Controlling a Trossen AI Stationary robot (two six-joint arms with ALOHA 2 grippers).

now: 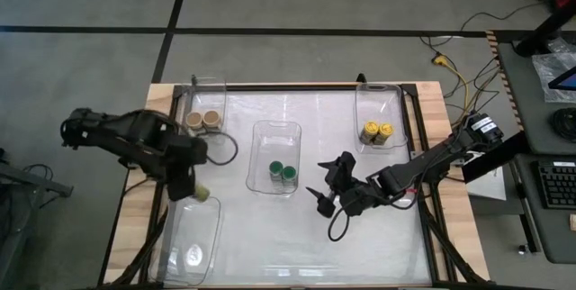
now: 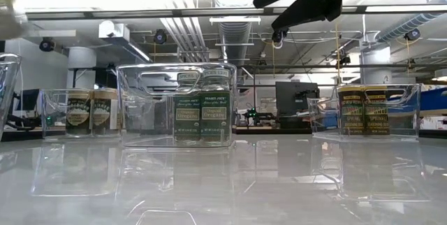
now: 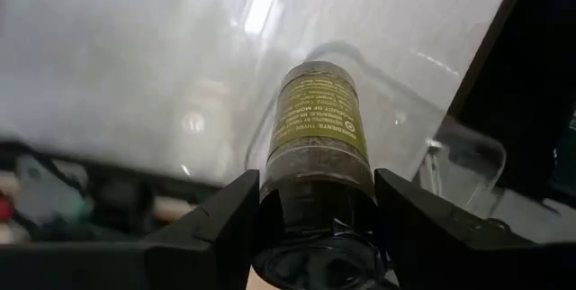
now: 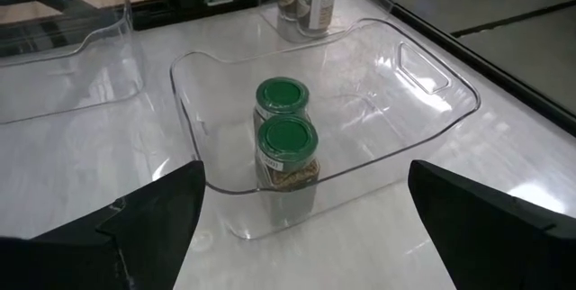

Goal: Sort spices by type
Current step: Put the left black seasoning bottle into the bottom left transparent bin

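Held jar (image 3: 317, 159) sits nearest the left wrist cam: a dark-lidded spice jar, clamped by the left gripper (image 3: 315, 227) at its lid end, one finger on each side. Long axis runs straight out between the fingers, base pointing away, label text running around the body. In the high view the left gripper (image 1: 184, 182) is at the table's left side, just above the rim of the near-left bin (image 1: 192, 236); jar base shows as a pale disc (image 1: 203, 194) beside the gripper. That bin is clear plastic; its contents cannot be told.

Other bins, all clear plastic, jars upright in each:
- Far-left bin (image 1: 200, 110): two tan-lid jars (image 1: 203, 120), side by side, touching.
- Centre bin (image 1: 274, 157): two green-lid jars (image 4: 286, 137), touching, near one wall. Labels read "Organic Oregano" in the low view (image 2: 201, 117).
- Far-right bin (image 1: 381, 114): two yellow-lid jars (image 1: 377, 132), touching.

Right gripper (image 1: 328, 195) is right of the centre bin, fingers spread wide, holding nothing. In its wrist view both fingers (image 4: 144, 222) flank the centre bin, apart from it; the bin wall stands between gripper and green-lid jars.

Table (image 1: 360, 236) surface is white and glossy. Cables (image 1: 450, 65) trail off the far-right corner.
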